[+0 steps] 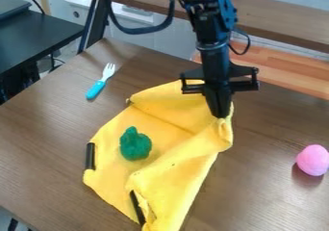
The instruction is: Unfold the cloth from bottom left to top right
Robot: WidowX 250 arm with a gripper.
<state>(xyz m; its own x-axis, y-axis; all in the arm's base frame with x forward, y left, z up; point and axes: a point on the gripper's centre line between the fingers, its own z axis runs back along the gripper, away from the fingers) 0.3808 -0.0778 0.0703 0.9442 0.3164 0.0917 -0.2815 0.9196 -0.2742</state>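
Pinching yellow cloth (183,165), pincer (221,114) partly hiding it, cloth's near end cropped

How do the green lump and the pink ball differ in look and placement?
The green lump is uneven, with a knob on top; the pink ball is smooth and rounded. The green lump sits on the yellow cloth, while the pink ball rests on the table. Both are small, single-coloured things.
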